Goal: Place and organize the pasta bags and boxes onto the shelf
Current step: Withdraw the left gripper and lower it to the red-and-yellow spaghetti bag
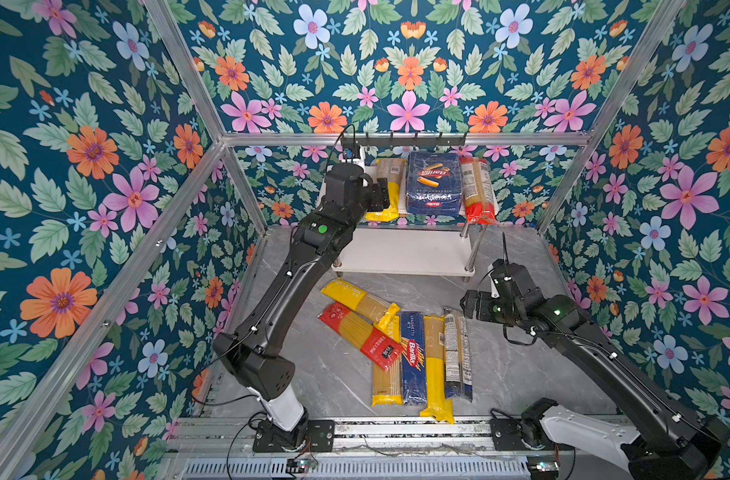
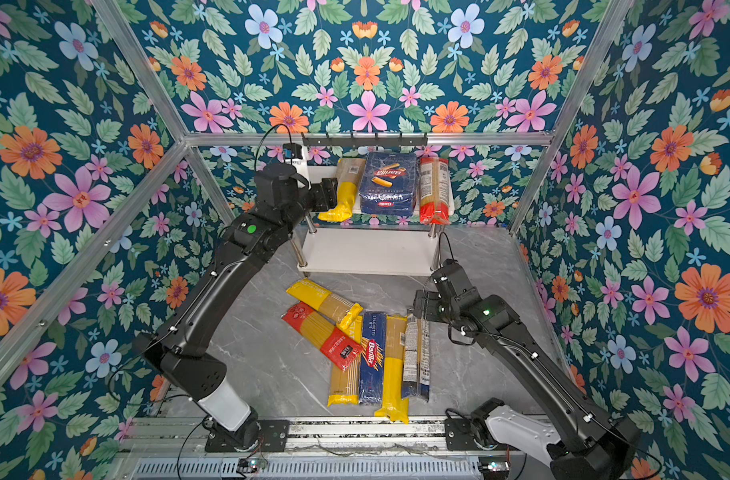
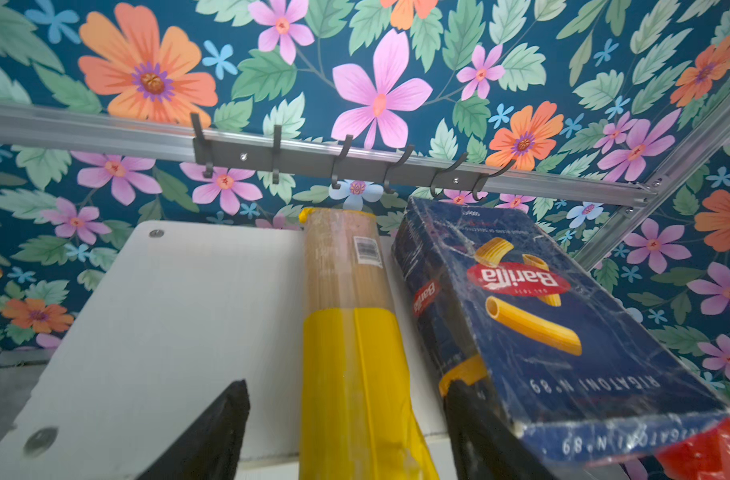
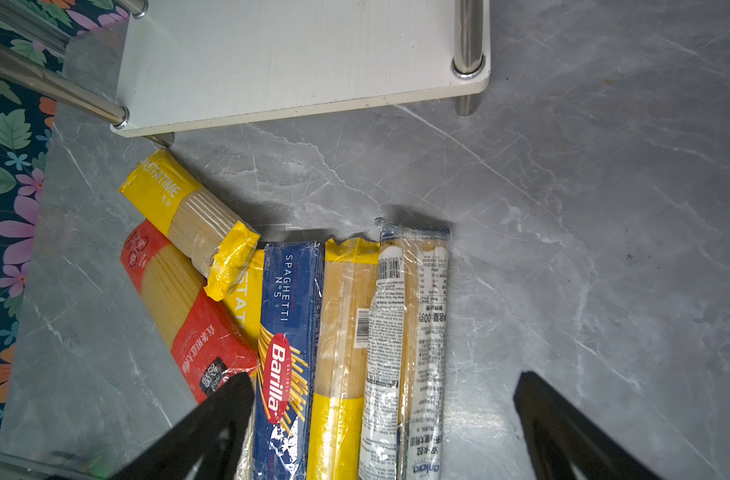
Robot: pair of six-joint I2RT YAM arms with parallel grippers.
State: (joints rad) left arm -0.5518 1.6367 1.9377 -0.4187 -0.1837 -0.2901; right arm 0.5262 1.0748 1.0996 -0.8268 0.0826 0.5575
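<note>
Shelf (image 1: pixel 405 253) sits at 12 o'clock on the table (image 1: pixel 521 374). Three packs lie on its top board, each running 12-to-6: yellow-end bag (image 3: pixel 355 365) at 9, rigatoni pack (image 3: pixel 533 332) mid, red-end bag (image 1: pixel 477 195) at 3. Lower board is bare. Left gripper (image 3: pixel 346 384) is at the top board's 7-8 o'clock corner, fingers (image 3: pixel 214 428) spread either side of the yellow-end bag's near end w/ a clear gap on one side, so not pinching it. That bag's near end pokes past the board edge; prob. wants a nudge toward 12. Right gripper (image 4: pixel 383 377) hangs over the table pile, fingers spread wide, holding nothing. Six packs remain, centre-to-6: slanted yellow bag (image 4: pixel 180 208) atop red-label bag (image 4: pixel 180 307) at 9, a half-buried bag (image 4: pixel 243 299), then spaghetti box (image 4: pixel 288 332), long yellow bag (image 4: pixel 346 332) and dark-end bag (image 4: pixel 409 332) side by side, touching. Bags look light, w/ slick crinkly film. Strands are stiff lengthwise but brittle, so pinch across the width near mid-length, not the loose film ends, and don't crush. Dark-end bag has bare table on its 3 o'clock flank, which gives room for one finger. Box is rigid and film-wrapped; take it across the narrow width.
</note>
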